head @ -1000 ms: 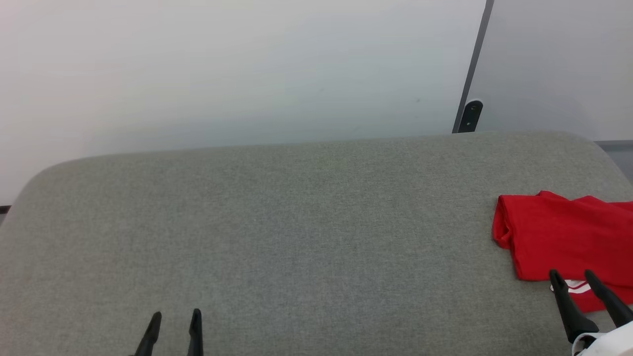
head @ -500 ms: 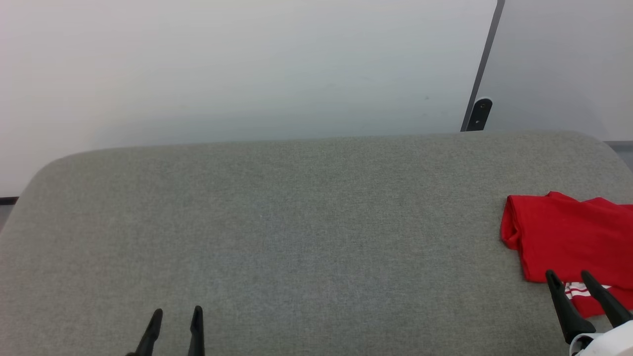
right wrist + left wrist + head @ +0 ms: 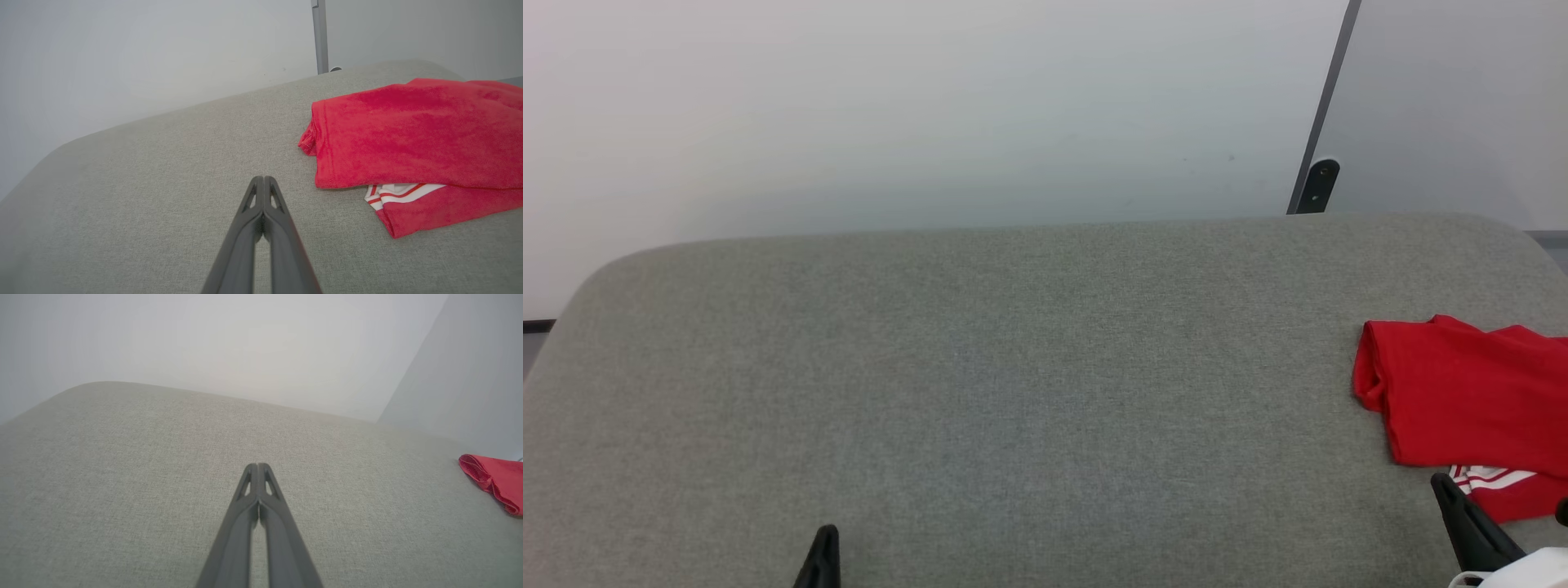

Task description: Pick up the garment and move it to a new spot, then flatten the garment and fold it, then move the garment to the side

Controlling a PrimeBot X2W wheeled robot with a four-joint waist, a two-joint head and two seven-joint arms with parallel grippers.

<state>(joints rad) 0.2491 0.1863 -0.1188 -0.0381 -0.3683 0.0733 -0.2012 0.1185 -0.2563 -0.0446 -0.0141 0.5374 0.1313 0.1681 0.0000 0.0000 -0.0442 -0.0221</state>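
**Garment lies right of the right hand; left hand is far off**

The garment [image 3: 408, 134] sits folded at the right end of the grey cushion [image 3: 1013, 367]. It is red side up, and a strip of white striped trim peeks out from the lower layer along its near edge. In the head view it runs off the right border, so its full length cannot be told. Its visible left edge, rolled into a small lip at the far corner, runs roughly away from the robot.

The right hand [image 3: 263, 178] is empty. In its wrist view the two fingers meet at the tips. It points past the garment's left edge rather than at it. The cloth lies ahead and to the right of the fingers, near but not touching, and the striped corner is the closest part.

The left hand [image 3: 257, 465] is likewise pinched closed and empty. It is over bare cushion, with the garment well apart at the far right of its view.

The fold looks done and the garment already lies to the side, so the task seems at or near its end. Any further grip or nudge would fall to the right arm. That hand would first have to part its fingers and swing rightward towards the near striped corner.
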